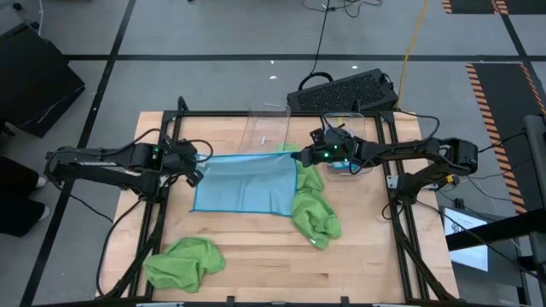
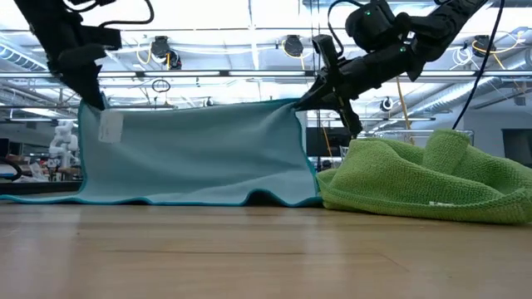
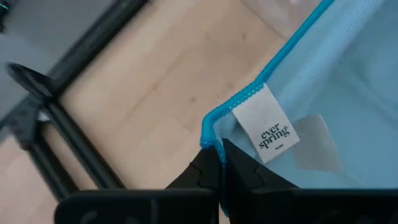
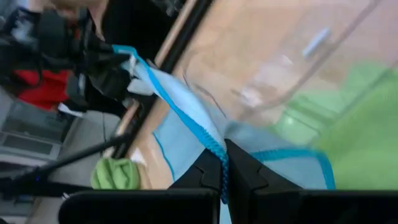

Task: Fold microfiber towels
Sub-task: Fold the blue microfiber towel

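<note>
L gripper (image 3: 219, 155) is pinched tight on the blue towel (image 1: 247, 183) at its tagged corner. The cloth hangs between both arms w/ its lower edge dragging on the table (image 1: 256, 264). R gripper (image 4: 224, 165) is clamped on the opposite top corner. We judge it light, limp, sagging mid-span, so hemmed corners are the best hold. Green towels (image 1: 314, 209) lie crumpled beside it, another (image 1: 183, 260) nearer the front.

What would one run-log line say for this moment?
left gripper: shut on blue towel corner | right gripper: shut on opposite corner | towel: lifted, lower edge on table
</note>
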